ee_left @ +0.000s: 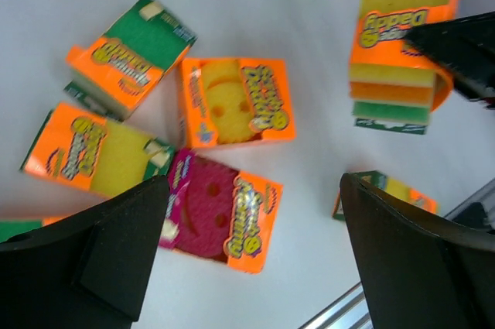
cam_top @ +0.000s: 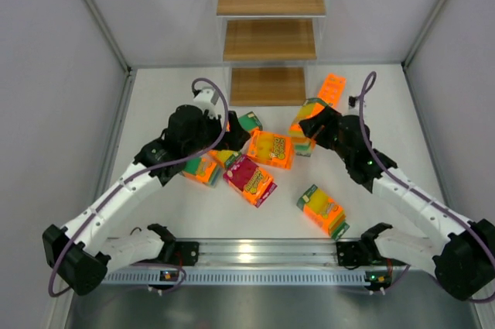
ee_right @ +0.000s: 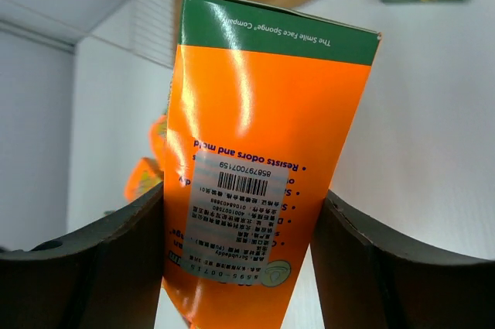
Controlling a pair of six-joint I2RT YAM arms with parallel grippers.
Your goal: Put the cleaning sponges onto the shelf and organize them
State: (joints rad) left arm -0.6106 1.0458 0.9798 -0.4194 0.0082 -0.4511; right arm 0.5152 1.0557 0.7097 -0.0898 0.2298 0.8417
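**Ref. landmark:** shelf, 3 stepped wood boards, at far centre of table. All posns below are rel. to shelf.

**R gripper**: clamped on one sponge pack, the held pack. One finger is against each side. Orange barcode face is toward wrist cam, green end away from it. Posn: just front-right of lowest board. Contact w/ table: cannot tell.

**L gripper**: jaws wide apart, nothing between them. Hangs over green-face pack, in front of lowest board's left corner.

**Loose packs, all on table, off shelf:**
- yellow-face pack: directly in front of lowest board, touching magenta-face pack.
- green-face pack: closer in, near left-front corner.
- orange pack: just right of lowest board.
- lone pack: well in front, to right.
- left pack: front-left, partly under L arm.
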